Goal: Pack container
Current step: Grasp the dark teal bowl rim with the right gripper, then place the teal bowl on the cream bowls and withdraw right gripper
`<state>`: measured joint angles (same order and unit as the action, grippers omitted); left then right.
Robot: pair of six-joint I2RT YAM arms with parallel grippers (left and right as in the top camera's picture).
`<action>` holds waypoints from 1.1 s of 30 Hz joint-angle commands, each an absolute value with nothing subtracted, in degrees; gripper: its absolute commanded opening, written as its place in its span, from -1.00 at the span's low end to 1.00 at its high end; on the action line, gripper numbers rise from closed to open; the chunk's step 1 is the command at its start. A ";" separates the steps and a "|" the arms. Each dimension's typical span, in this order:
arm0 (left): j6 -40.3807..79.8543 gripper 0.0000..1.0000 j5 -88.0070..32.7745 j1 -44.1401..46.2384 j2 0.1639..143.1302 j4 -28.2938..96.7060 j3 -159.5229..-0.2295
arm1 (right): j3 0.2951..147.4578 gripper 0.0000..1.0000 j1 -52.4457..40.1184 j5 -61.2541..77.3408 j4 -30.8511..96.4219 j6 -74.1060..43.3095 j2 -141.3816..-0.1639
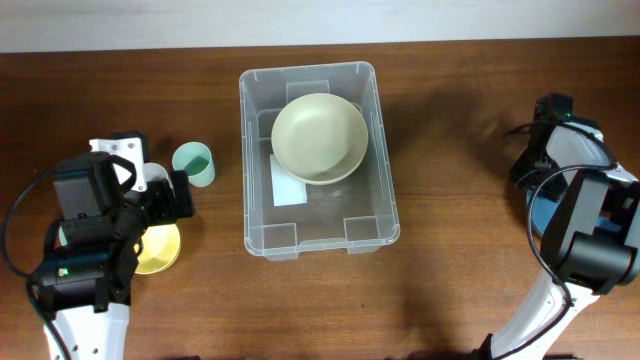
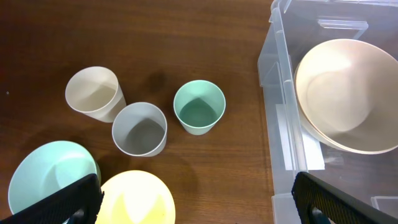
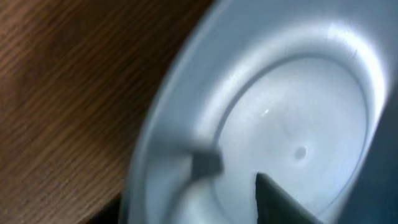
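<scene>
The container (image 1: pixel 318 235) is a clear plastic bin at the table's middle, with a cream bowl (image 1: pixel 319 138) in its far half; both show in the left wrist view (image 2: pixel 280 93) (image 2: pixel 348 93). My left gripper (image 2: pixel 205 202) is open and empty above the table, left of the container, over a yellow bowl (image 2: pixel 137 199). My right gripper (image 3: pixel 242 186) is very close on a pale blue bowl (image 3: pixel 298 112), its fingers narrow at the near rim. In the overhead view it (image 1: pixel 535 182) is at the far right over that bowl (image 1: pixel 541 218).
Left of the container stand a teal cup (image 2: pixel 199 107), a grey cup (image 2: pixel 140 127) and a cream cup (image 2: pixel 93 93). A mint bowl (image 2: pixel 43 177) lies beside the yellow bowl (image 1: pixel 160 250). The teal cup (image 1: pixel 192 162) is near my left arm.
</scene>
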<state>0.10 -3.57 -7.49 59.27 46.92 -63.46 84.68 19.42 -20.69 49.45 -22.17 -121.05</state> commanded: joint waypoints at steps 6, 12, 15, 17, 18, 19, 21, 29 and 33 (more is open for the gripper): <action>0.67 0.99 -3.18 -7.68 59.31 46.72 -64.34 | 84.01 -0.92 19.51 -21.37 49.56 -22.52 -122.02; 0.67 0.99 -3.18 -7.68 59.31 46.72 -64.34 | 90.15 -0.92 12.16 -15.73 49.93 -11.29 -113.34; 0.67 0.99 -3.18 -7.68 59.29 46.74 -64.34 | 95.42 -0.92 4.05 -11.49 50.11 -1.41 -106.37; 0.64 0.99 -3.18 -7.68 59.31 46.74 -64.34 | 99.70 -0.92 -6.37 -9.98 49.84 8.45 -100.55; 0.67 0.99 -3.18 -7.68 59.31 46.76 -64.34 | 101.08 -0.93 -10.96 -8.78 49.82 13.76 -99.20; 0.67 0.99 -3.18 -7.68 59.31 46.76 -64.34 | 102.13 -0.92 -16.99 -7.46 49.82 20.71 -98.39; 0.67 0.99 -3.18 -7.68 59.31 46.83 -64.34 | 102.32 -0.92 -27.57 -6.68 49.69 29.67 -98.94; 0.67 0.99 -3.18 -7.68 59.31 47.62 -64.34 | 102.28 -0.92 -41.87 1.80 48.93 41.56 -115.59; 0.67 0.99 -3.18 -7.68 59.29 47.59 -64.34 | 102.32 -0.91 -39.31 -1.02 48.27 41.52 -115.42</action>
